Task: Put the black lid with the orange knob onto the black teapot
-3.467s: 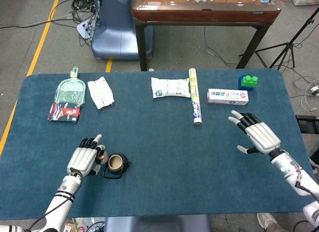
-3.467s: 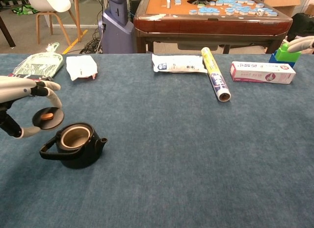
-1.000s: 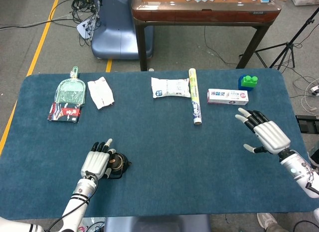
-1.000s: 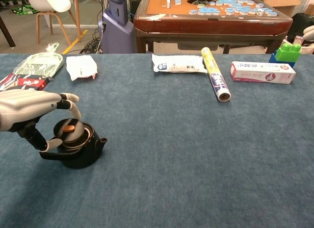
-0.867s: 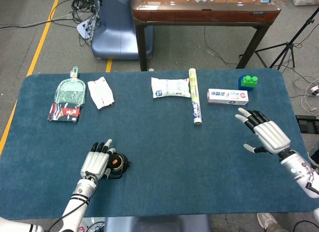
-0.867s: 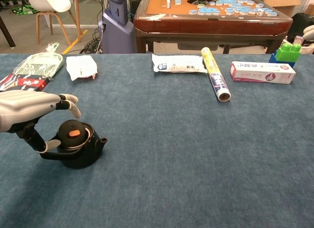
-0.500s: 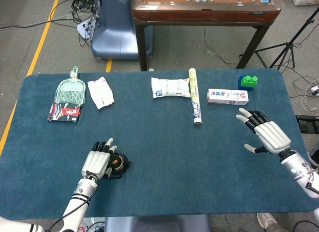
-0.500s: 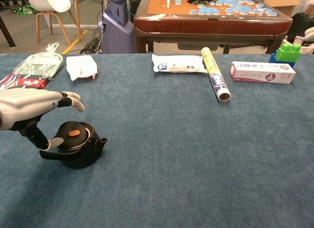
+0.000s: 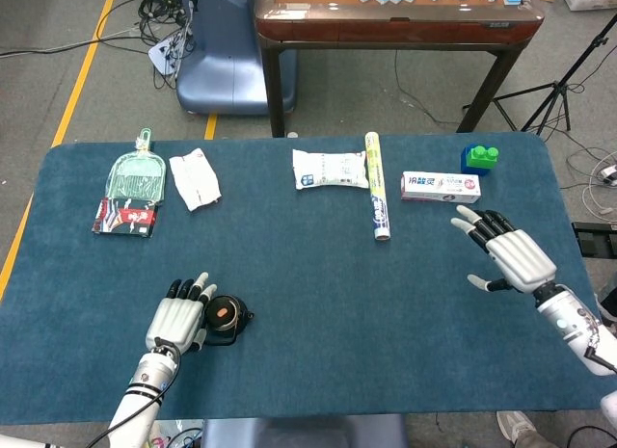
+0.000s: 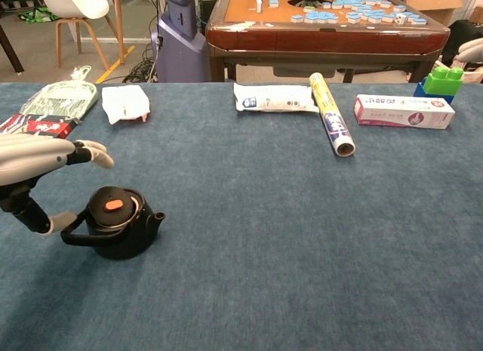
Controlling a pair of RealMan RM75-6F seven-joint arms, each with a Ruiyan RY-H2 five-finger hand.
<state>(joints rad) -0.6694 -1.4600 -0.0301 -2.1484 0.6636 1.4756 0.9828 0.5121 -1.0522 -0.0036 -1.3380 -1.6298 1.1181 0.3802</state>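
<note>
Blue tabletop (image 9: pixel 318 303), rounded corners, carries everything.

Right hand (image 9: pixel 509 257) hovers near the right edge, fingers spread wide, palm empty. Only a sliver of it shows at the right margin of the chest view.

Left hand (image 9: pixel 176 320) near the front-left corner, just left of the teapot. Fingers apart and extended, holding nothing; in the chest view (image 10: pixel 34 170) the fingertips sit above and left of the pot, thumb low beside the handle. Cannot tell whether the thumb touches the handle.

Paper roll (image 9: pixel 376 185), long tube, lies near the back edge, right of centre, one end pointing toward the front.

White packet (image 9: pixel 330 169) lies flat just left of the roll, close to touching it.

Toothpaste box (image 9: pixel 441 186) lies right of the roll, near the back edge.

Green dustpan at the back-left corner; a red-and-black packet (image 9: pixel 125 217) lies just in front of it, edges overlapping or touching.

White crumpled wrapper (image 9: pixel 195 179) just right of the green dustpan.

Black teapot (image 10: pixel 115 224) stands upright near the front-left corner, spout toward the right, loop handle toward the left hand.

Blue-and-green toy block (image 9: pixel 480 158) near the back-right corner, just behind the toothpaste box.

Black lid (image 10: pixel 113 203) sits on the teapot's mouth, askew, with the pot's rim showing on the right, orange knob (image 10: pixel 113 204) facing up.
</note>
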